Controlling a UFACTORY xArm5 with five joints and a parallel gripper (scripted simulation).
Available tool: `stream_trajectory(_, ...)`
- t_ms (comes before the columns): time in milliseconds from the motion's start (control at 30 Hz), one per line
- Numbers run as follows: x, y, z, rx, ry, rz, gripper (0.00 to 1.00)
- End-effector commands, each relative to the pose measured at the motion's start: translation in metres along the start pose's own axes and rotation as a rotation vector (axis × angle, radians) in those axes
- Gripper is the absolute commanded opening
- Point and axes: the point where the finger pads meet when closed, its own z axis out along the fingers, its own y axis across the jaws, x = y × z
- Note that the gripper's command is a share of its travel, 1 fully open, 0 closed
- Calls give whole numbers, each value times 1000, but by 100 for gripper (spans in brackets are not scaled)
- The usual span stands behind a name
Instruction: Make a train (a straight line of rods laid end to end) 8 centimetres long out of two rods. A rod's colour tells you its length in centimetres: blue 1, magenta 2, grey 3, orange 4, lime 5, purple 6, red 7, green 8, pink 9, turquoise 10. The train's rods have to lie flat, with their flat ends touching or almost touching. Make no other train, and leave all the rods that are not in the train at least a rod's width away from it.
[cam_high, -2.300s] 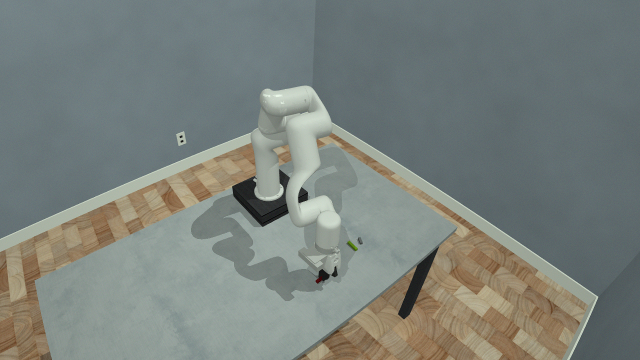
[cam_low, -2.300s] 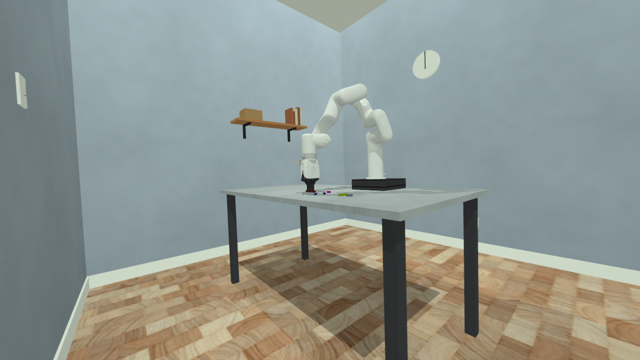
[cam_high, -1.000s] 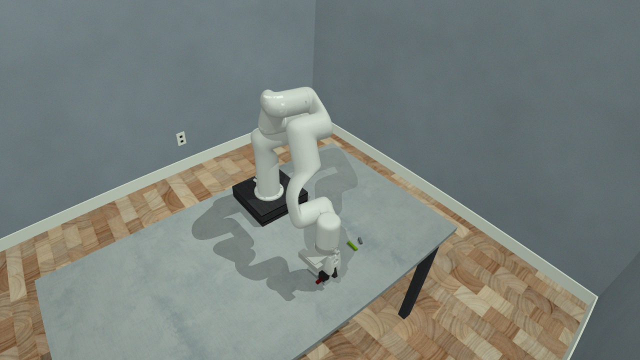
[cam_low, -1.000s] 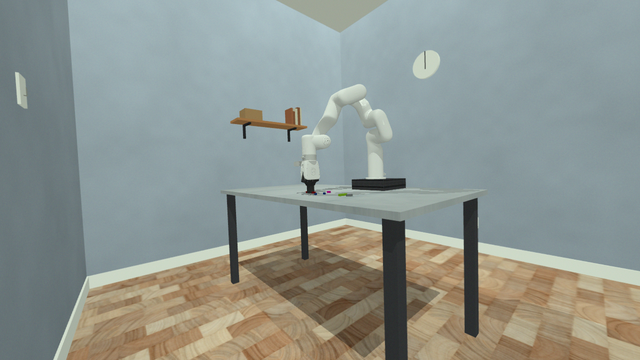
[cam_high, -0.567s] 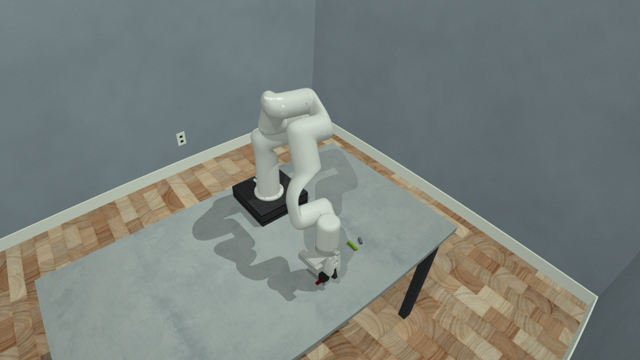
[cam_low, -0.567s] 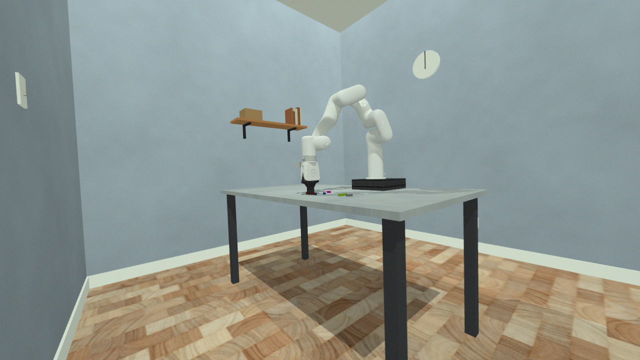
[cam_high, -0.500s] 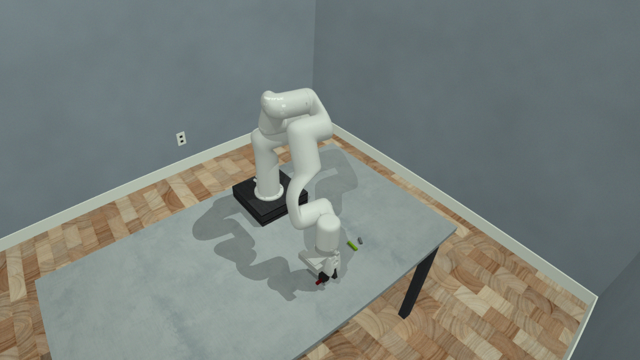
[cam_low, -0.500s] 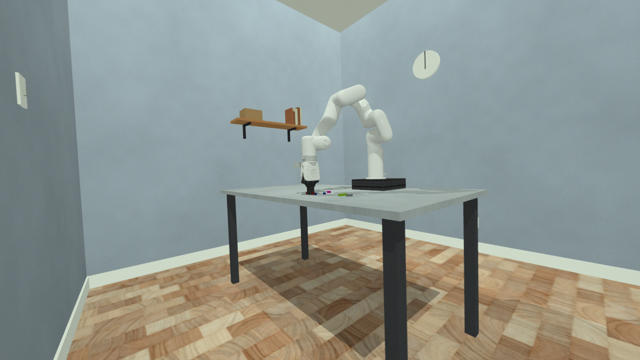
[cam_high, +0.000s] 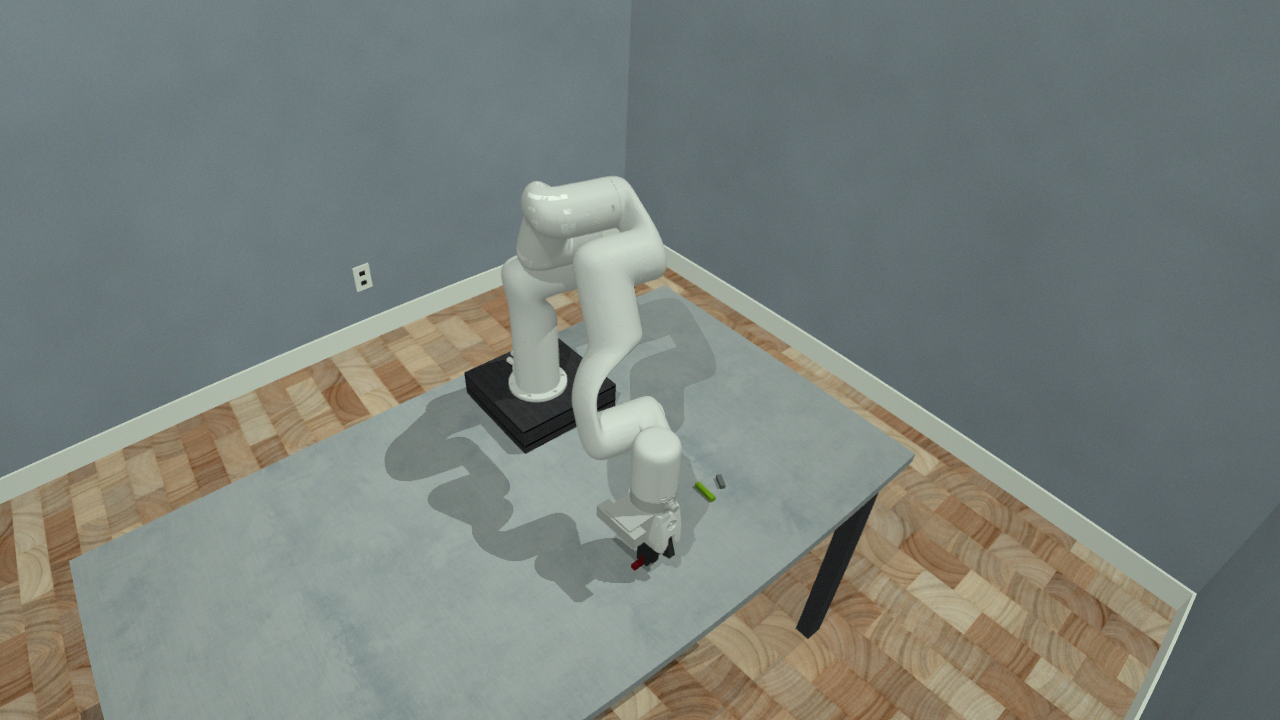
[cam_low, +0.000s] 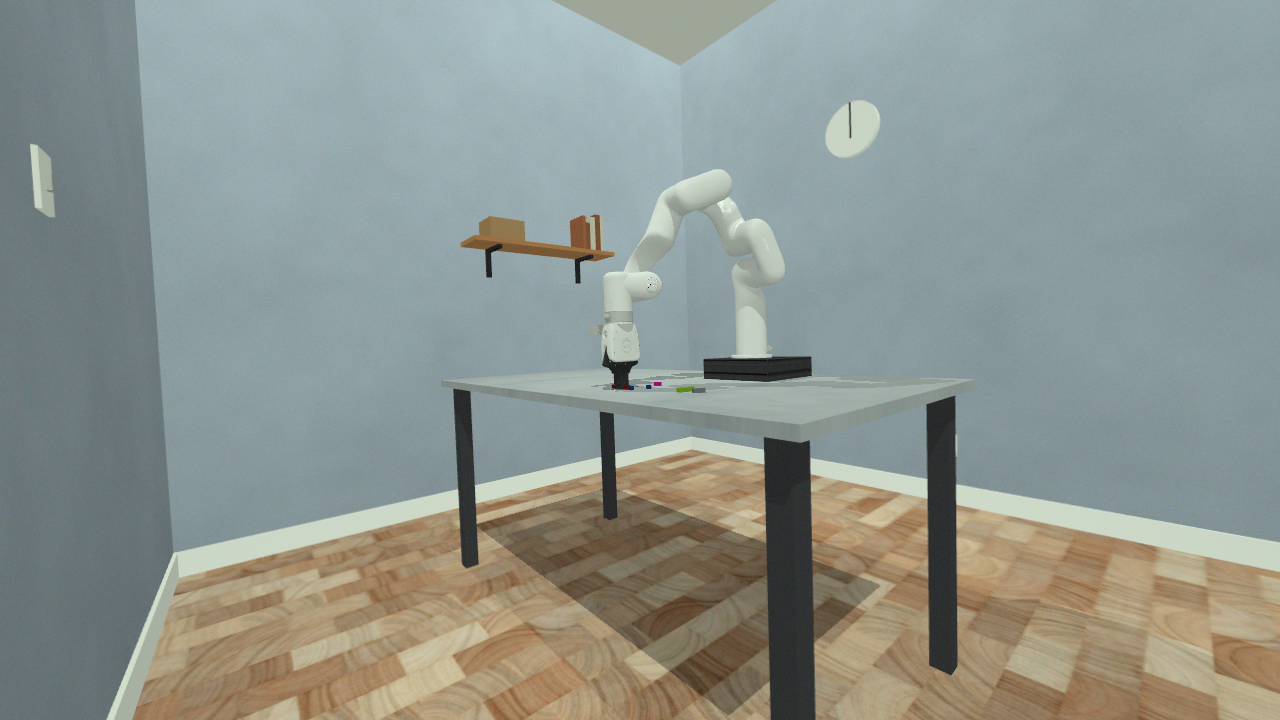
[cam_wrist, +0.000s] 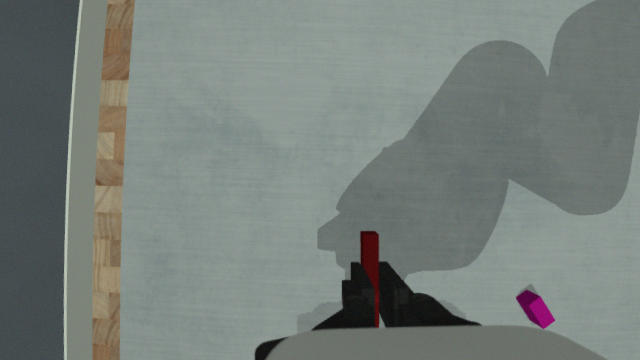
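Note:
My gripper (cam_wrist: 368, 283) (cam_high: 651, 557) (cam_low: 619, 374) is shut on a red rod (cam_wrist: 369, 255) (cam_high: 637, 565) (cam_low: 625, 387). The rod lies level and sits very close to the table top (cam_high: 313, 537); I cannot tell if it touches. It sticks out ahead of the fingers in the wrist view. A magenta rod (cam_wrist: 535, 308) (cam_low: 657, 384) lies on the table to the right of the gripper in the wrist view. A small blue rod (cam_low: 647, 387) shows only in the exterior view, between the red and magenta rods. A lime rod (cam_high: 705, 490) (cam_low: 684, 389) and a grey rod (cam_high: 720, 481) (cam_low: 699, 389) lie side by side farther off.
The arm's black base plate (cam_high: 537, 407) (cam_low: 756, 367) stands at the back of the table. The table's edge (cam_wrist: 122, 200) runs along the left of the wrist view, with wooden floor beyond it.

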Motion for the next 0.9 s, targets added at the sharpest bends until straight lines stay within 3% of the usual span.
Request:
stream_trajectory(0,0,-1,-1,4,1,0,4)
stream_trajectory(467,0,-1,-1,4,1,0,4)
stream_trajectory(867,0,-1,-1,4,1,0,20)
